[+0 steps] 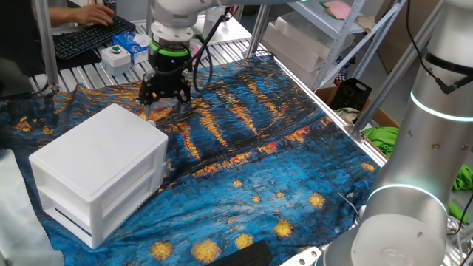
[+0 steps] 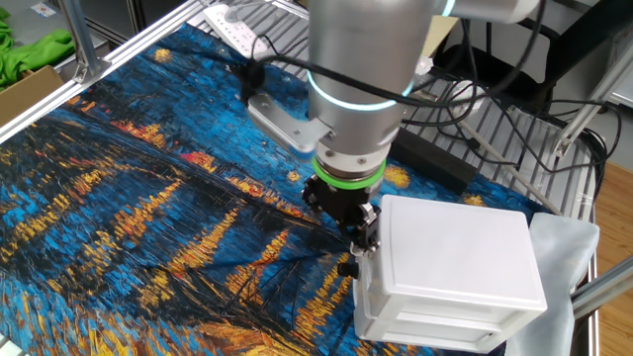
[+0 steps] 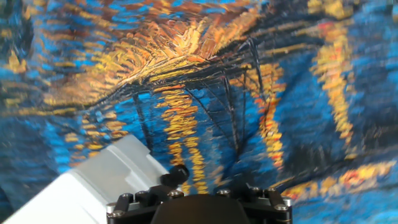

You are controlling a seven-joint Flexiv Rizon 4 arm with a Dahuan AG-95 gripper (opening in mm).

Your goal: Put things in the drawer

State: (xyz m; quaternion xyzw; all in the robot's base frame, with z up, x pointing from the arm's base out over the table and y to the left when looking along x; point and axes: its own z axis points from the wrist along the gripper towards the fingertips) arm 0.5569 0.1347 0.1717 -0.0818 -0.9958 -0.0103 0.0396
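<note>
The white two-drawer cabinet (image 1: 100, 151) stands on the painted cloth and also shows in the other fixed view (image 2: 455, 257). Its upper drawer (image 1: 65, 185) looks pushed in. No tan wooden block shows in any view. My gripper (image 1: 165, 94) hangs over the cloth, close beside the cabinet's far end, and the other fixed view (image 2: 354, 225) shows it right at the cabinet's corner. In the hand view I see the cloth, the gripper's black base and a corner of the cabinet (image 3: 93, 186) at the lower left. The jaws stand open.
A blue and orange painted cloth (image 1: 259, 148) covers the table. My own arm (image 1: 436, 111) stands at the right. A keyboard (image 1: 89, 37) and small boxes lie beyond the far edge. Cables and a power strip (image 2: 237, 25) lie at the cloth's edge.
</note>
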